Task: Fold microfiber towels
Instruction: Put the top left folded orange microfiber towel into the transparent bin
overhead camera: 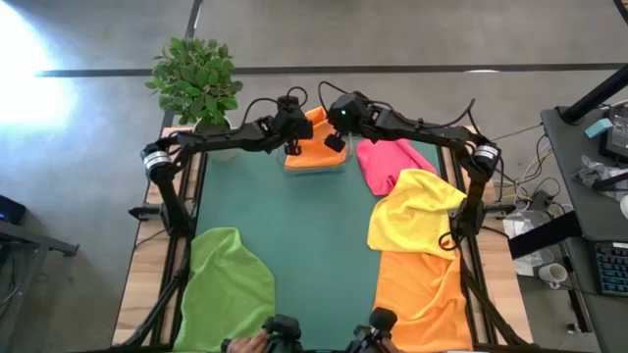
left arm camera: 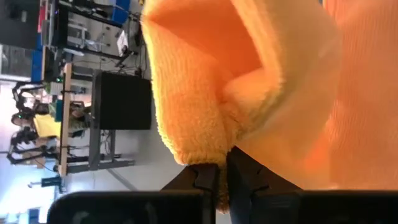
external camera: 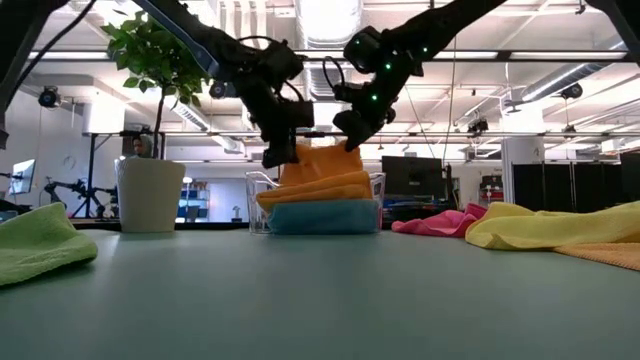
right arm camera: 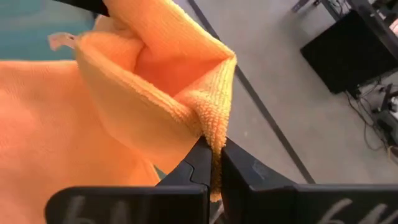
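left gripper [overhead camera: 292, 145] clenched on orange towel [overhead camera: 312, 147] corner | right gripper [overhead camera: 334, 139] clenched on its other corner | towel over clear tray [external camera: 262, 200], upper centre of frame, atop folded stack

Place: open-plan robotics lab — industrial hall.
Ceiling: bare beams, strip lights, cables above the teal-topped table [external camera: 320, 300].
Beyond the table: monitors [external camera: 412, 175] on stands, dark cabinets [external camera: 572, 180], a second robot rig [external camera: 60, 190].
Beside the table: grey concrete floor [overhead camera: 88, 167], cluttered desk [overhead camera: 599, 186].
Table's far corner: potted plant [external camera: 150, 120].
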Robot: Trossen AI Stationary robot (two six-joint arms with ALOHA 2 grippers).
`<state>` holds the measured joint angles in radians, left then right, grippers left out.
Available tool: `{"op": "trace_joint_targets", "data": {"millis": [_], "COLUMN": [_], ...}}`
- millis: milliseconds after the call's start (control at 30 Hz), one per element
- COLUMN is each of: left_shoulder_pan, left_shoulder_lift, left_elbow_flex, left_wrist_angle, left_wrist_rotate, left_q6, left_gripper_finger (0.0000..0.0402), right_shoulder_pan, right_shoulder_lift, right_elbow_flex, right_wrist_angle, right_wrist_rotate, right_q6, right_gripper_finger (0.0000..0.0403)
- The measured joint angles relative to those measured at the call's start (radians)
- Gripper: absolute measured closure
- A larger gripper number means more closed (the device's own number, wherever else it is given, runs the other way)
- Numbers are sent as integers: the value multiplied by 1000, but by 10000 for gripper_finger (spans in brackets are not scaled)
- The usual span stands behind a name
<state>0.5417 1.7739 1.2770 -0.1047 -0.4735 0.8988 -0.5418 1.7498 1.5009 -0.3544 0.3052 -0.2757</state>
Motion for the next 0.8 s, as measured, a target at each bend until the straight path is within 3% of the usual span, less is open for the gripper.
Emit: {"op": "trace_joint_targets", "data": {"millis": [233, 500, 800], "left_shoulder_pan": [7, 4, -22], "left_shoulder_lift": [36, 8, -8], "left_elbow_flex": [0, -1, -5], "left_wrist_angle": [50, 10, -194], "left_wrist_rotate": [-13, -40, 83], "left_q6": [113, 105, 19], "left_gripper_finger": [401, 401, 401], "right_shoulder_pan": [-10, -9, -4], "right_shoulder_lift": [3, 3, 3], "right_elbow_flex": [-6, -39, -46], "right_wrist_angle": [-5, -62, -142], "right_wrist_rotate": [-70, -155, -222], "right_q6": [-55, -65, -29], "right_gripper_finger": [394, 394, 394]}}
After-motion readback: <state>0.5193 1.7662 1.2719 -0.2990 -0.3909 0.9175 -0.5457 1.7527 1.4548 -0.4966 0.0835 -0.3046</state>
